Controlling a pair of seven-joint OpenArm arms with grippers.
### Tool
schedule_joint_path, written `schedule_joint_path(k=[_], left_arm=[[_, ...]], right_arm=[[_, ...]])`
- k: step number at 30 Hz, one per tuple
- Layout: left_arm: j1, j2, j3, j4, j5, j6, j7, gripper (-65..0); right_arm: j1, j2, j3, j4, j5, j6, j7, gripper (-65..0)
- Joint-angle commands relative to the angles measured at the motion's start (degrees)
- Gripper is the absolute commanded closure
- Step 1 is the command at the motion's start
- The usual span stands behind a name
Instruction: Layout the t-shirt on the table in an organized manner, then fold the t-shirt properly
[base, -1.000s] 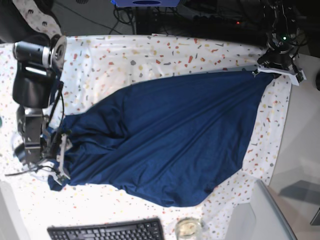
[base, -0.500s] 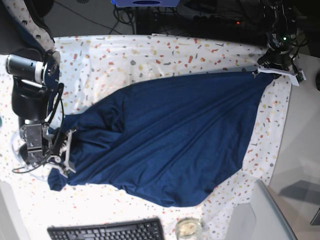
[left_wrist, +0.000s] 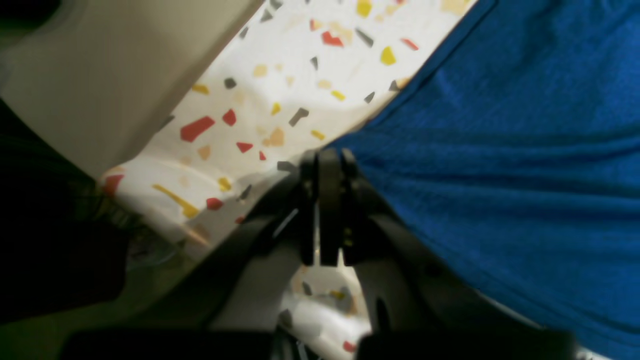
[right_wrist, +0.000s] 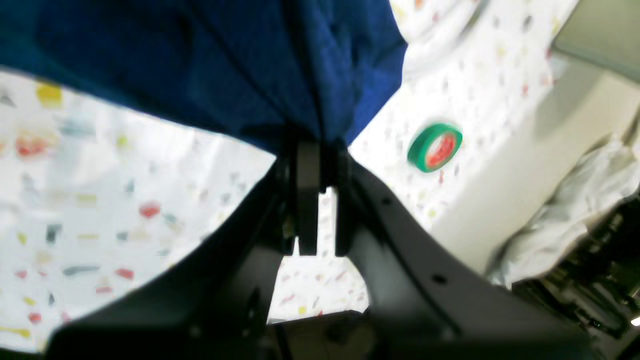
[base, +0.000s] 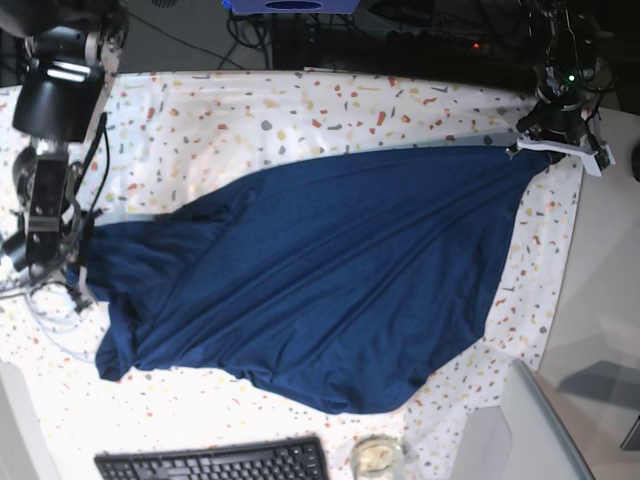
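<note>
- T-shirt (base: 320, 280) is lying spread across the table (base: 300, 110), creased, stretching from the left side of the base view up to the far right corner; its lower edge is sagging into a rounded bulge near the keyboard (base: 215, 462)
- Left gripper (left_wrist: 325, 165) is pinching the shirt's hem corner at the table's edge, jaws pressed together on the cloth
- Right gripper (right_wrist: 315, 150) is clamping a bunched fold of the shirt's opposite end, jaws narrow; a green tape roll (right_wrist: 434, 146) is lying on the table nearby
</note>
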Motion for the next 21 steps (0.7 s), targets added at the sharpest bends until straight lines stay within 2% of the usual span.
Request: schedule_joint_path(k=[1,8,12,18,21], left_arm=[[0.2,-0.8,-0.4,1.3,0.3,0.2,-1.2,0.0],[0.2,-0.8,-0.4,1.4,0.3,0.2,-1.2,0.0],[0.2,-0.8,-0.4,1.4,0.3,0.2,-1.2,0.0],[0.2,-0.8,-0.4,1.4,0.3,0.2,-1.2,0.0],[0.2,-0.8,-0.4,1.4,0.3,0.2,-1.2,0.0]], right_arm=[[-0.6,0.5,0.0,2.9,-0.4,-0.1,-1.3,-1.8],[-12.0,-1.4,-1.2,16.2,-0.3,-0.1,-8.9,-1.8],[-17.3,-3.0,-3.7,18.9,-0.1,-0.1,-10.0,-2.0],[-18.5,-6.0,-8.4,19.2,-0.1,-0.1,-9.7,-2.3],[-17.4,-6.0,-10.3,21.4,-0.3,-0.1,-10.4,-1.5]])
